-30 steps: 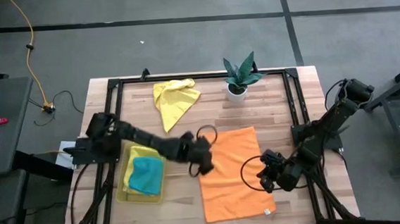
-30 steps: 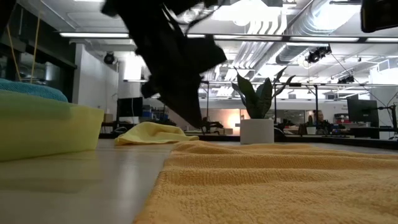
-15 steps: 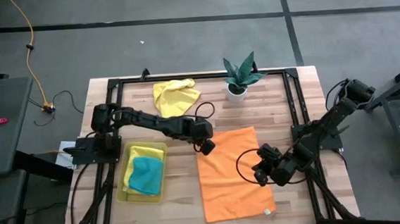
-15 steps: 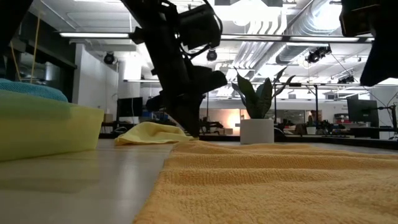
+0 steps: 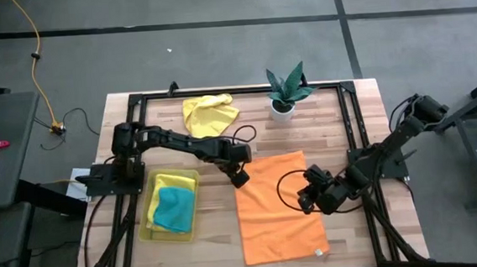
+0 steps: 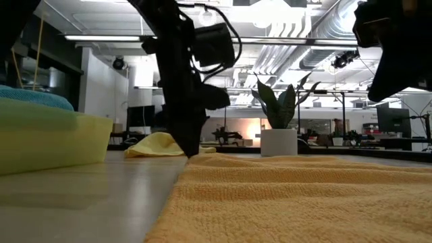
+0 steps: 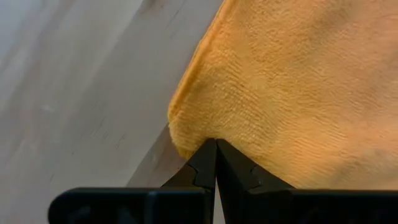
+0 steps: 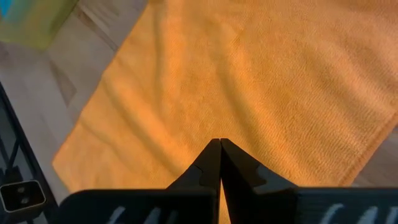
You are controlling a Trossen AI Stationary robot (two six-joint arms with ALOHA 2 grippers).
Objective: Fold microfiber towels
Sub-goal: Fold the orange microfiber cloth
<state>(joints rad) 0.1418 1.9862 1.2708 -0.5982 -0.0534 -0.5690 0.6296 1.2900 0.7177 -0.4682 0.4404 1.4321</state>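
Note:
An orange towel (image 5: 274,207) lies spread flat on the table; it also shows in the low view (image 6: 304,196). My left gripper (image 5: 240,178) is shut, its tips down at the towel's far-left corner, as the left wrist view shows (image 7: 216,144). My right gripper (image 5: 308,200) is shut and hangs well above the towel's right half (image 8: 249,81), touching nothing. A crumpled yellow towel (image 5: 210,114) lies at the far side. A teal towel (image 5: 175,210) rests on a yellow one inside the yellow tray (image 5: 154,228). No olive-green towel is in view. My left gripper points down from above, and its shut fingertips stand at the orange towel's far-left corner (image 7: 185,132). I cannot tell whether they touch it. No cloth shows between the fingers. The towel lies flat on the table.
A small potted plant (image 5: 286,92) stands at the far edge, right of the yellow towel. The tray stands at the near left beside the orange towel. Bare wood shows between the tray and the towel and along the table's right side.
My left gripper has gone toward the table's far edge along the orange towel's left side and come down at its far-left corner. My right gripper has moved toward the table's left, over the towel. The towel has stayed flat.

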